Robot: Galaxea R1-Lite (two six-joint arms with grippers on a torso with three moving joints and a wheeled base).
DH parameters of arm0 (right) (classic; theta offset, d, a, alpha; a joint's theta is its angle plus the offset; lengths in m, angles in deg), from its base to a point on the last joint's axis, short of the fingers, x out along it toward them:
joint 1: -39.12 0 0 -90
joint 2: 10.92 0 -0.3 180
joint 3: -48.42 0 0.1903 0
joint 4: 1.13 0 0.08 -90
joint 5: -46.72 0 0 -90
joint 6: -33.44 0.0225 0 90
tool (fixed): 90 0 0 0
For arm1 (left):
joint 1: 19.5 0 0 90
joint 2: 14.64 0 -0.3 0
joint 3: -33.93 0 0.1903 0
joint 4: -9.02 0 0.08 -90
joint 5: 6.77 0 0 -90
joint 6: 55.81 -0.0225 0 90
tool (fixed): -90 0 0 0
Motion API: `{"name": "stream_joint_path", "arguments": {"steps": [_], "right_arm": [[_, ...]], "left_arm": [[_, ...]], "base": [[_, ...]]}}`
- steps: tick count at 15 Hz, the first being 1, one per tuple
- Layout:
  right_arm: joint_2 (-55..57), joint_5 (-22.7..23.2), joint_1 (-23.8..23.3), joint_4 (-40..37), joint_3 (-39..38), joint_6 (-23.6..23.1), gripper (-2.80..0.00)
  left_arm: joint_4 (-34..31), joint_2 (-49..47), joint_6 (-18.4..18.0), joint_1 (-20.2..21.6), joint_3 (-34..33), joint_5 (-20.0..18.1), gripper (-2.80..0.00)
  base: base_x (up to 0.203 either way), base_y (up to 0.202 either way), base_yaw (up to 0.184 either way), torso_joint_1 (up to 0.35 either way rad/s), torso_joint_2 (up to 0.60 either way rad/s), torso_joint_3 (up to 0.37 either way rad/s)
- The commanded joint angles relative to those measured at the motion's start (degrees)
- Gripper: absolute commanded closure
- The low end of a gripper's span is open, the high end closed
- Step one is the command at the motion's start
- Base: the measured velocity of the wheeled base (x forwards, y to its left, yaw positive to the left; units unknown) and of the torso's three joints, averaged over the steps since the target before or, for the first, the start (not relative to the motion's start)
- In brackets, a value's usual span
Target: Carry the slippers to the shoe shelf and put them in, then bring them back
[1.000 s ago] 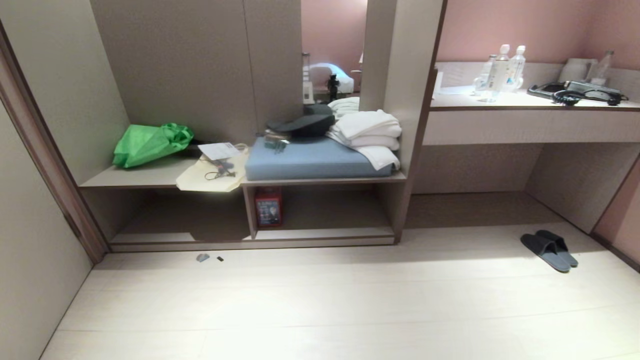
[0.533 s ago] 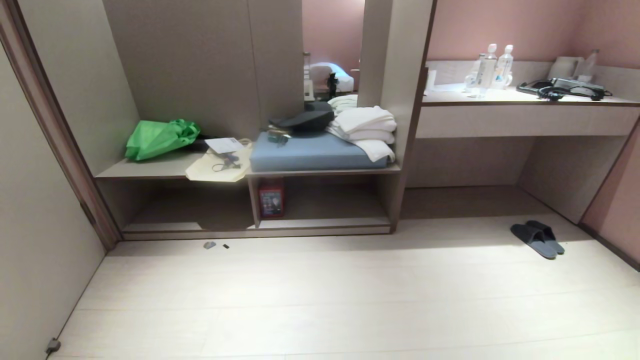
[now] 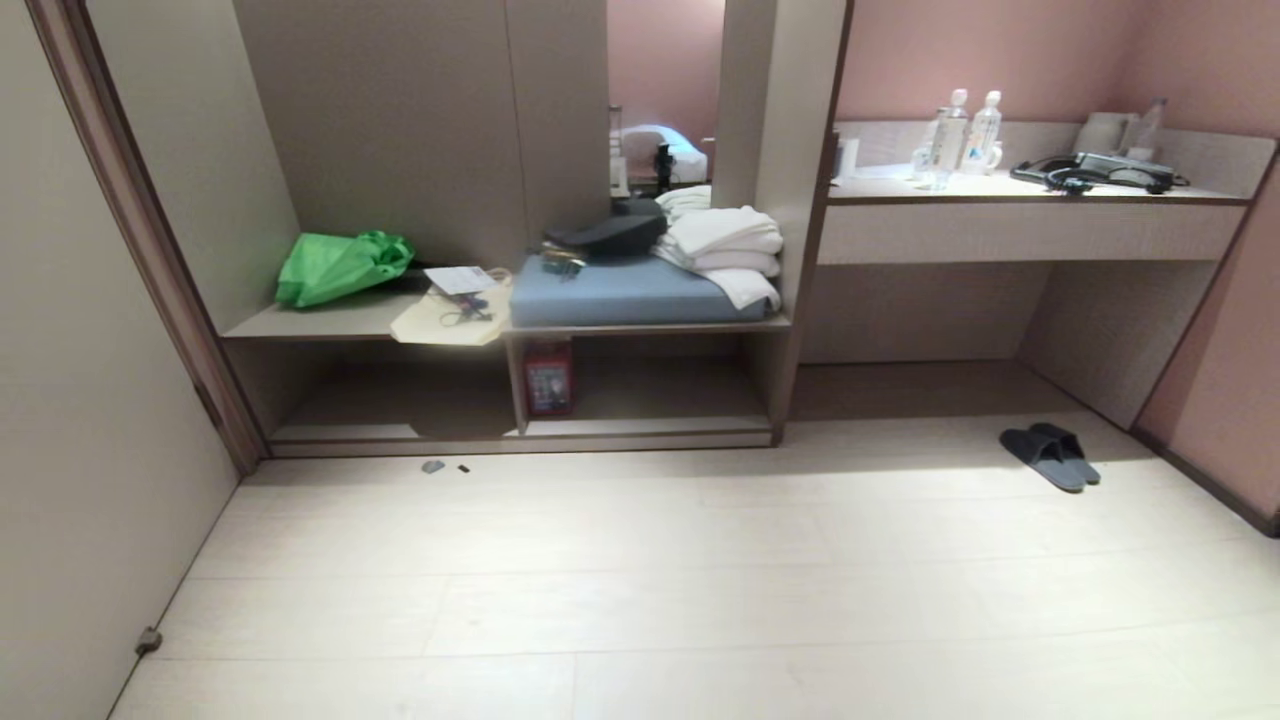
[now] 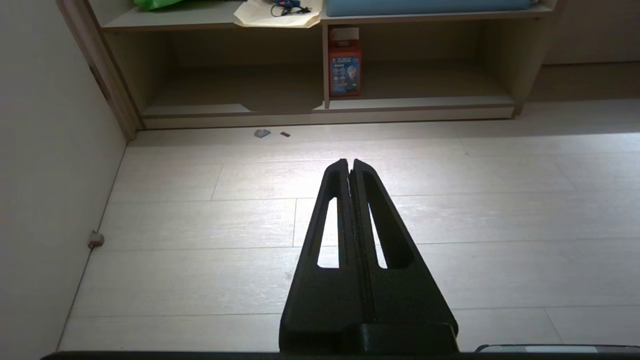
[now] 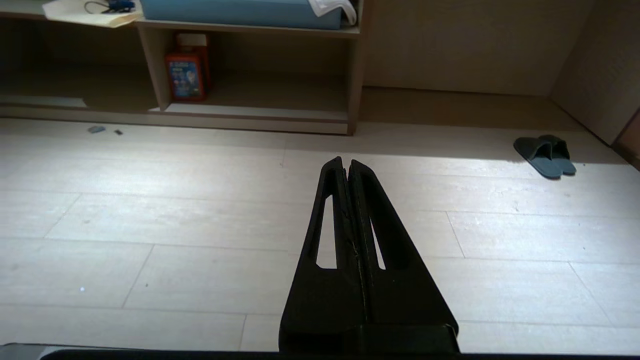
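The dark grey-blue slippers [image 3: 1050, 457] lie side by side on the pale floor at the right, in front of the desk recess; the right wrist view also has the slippers [image 5: 545, 155]. The shoe shelf [image 3: 520, 432] is the low cubby at centre left, and a small red box [image 3: 548, 376] stands beside its upright panel. Neither arm shows in the head view. My left gripper [image 4: 349, 161] and right gripper [image 5: 346, 160] are both shut and empty above bare floor, well short of the shelf and the slippers.
On the bench above the shelf lie a green bag [image 3: 340, 265], a blue cushion [image 3: 625, 292] and folded white towels [image 3: 725, 250]. Bottles [image 3: 965, 135] stand on the desk at the right. Two small scraps [image 3: 440, 466] lie before the shelf. A wall [image 3: 90, 400] closes the left.
The whole head view has shifted: shelf and slippers now look smaller and farther, with more floor in front, so the camera has drawn back. Nothing in the room itself has moved.
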Motion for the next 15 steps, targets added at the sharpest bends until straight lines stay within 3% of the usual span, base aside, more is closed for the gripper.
{"name": "stream_joint_path", "arguments": {"steps": [1, 15], "right_arm": [[0.0, 0.0, 0.0, 0.0, 0.0, 0.0, 0.0], [0.0, 0.0, 0.0, 0.0, 0.0, 0.0, 0.0]], "left_arm": [[0.0, 0.0, 0.0, 0.0, 0.0, 0.0, 0.0], [0.0, 0.0, 0.0, 0.0, 0.0, 0.0, 0.0]], "base": [[-0.195, 0.0, 0.0, 0.003, 0.0, 0.002], [-0.196, 0.0, 0.0, 0.002, 0.0, 0.003]]}}
